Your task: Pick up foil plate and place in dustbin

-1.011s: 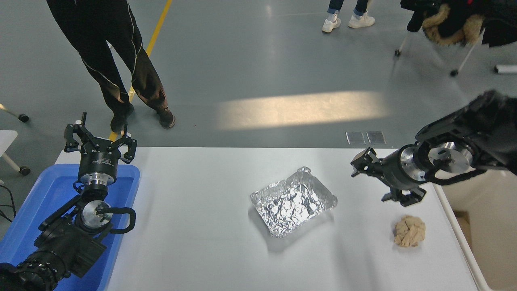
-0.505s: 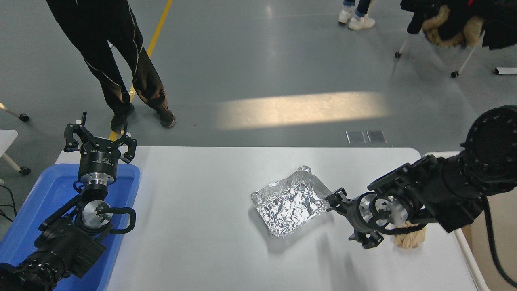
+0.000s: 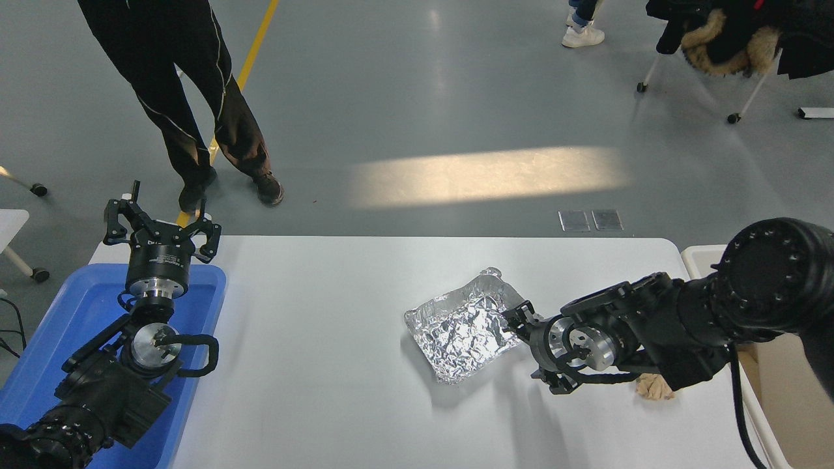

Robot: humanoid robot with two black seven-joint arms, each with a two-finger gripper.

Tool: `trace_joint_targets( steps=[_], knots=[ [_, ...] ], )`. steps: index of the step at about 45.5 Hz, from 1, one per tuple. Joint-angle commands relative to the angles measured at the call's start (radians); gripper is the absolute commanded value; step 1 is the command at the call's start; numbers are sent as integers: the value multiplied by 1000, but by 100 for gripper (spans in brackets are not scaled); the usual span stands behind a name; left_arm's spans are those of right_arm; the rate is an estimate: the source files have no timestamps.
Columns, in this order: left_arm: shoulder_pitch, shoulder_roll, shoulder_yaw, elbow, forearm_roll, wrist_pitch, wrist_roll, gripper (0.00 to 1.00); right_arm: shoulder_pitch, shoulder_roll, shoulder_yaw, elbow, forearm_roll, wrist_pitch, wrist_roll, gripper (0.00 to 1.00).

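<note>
The foil plate (image 3: 459,329), a crinkled silver tray, lies on the white table (image 3: 313,365) right of centre. My right gripper (image 3: 531,348) reaches in low from the right and is at the plate's right rim, with its jaws apart; one finger (image 3: 515,317) is on the rim's near right corner. Whether the plate is lifted I cannot tell. The cream dustbin (image 3: 697,257) stands off the table's right end, mostly behind my right arm. My left gripper (image 3: 161,228) is parked open at the left.
A blue tray (image 3: 58,339) sits under my left arm at the table's left end. A tan crumpled paper ball (image 3: 653,387) lies mostly hidden under my right arm. A person's legs (image 3: 195,104) stand beyond the far left corner.
My right arm has swung down and left from above the table's right end to the foil plate's right rim. The paper ball is now mostly covered. The left arm has not moved.
</note>
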Motion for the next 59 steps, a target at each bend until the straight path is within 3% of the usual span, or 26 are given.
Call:
trace_joint_targets(
  steps=[1,5,8,11,12,29,37,43,50,59],
  knots=[
    [0,0,0,0,1,0,0,99,-68,11,17,-108,-82,-4,-22,84],
    [0,0,0,-1,0,0,0,99,-80,11,21,-114,-141,-3,-26,67],
    [0,0,0,-1,0,0,0,99,-82,11,34,-112,-172,7,-37,39],
    [0,0,0,0,1,0,0,99,-82,11,38,-112,-177,14,-49,4],
    [0,0,0,-1,1,0,0,99,-82,11,40,-112,-177,14,-55,0],
    [0,0,0,-1,1,0,0,99,-71,11,83,-103,-169,19,-74,0],
    [0,0,0,0,1,0,0,99,47,11,86,25,-174,14,-74,0],
    [-2,0,0,-1,0,0,0,99,190,-68,75,199,-192,16,-74,0],
    [0,0,0,0,1,0,0,99,424,-210,12,433,-313,30,-74,0],
    [0,0,0,0,0,0,0,99,776,-357,-149,616,-384,213,-72,0]
  ],
)
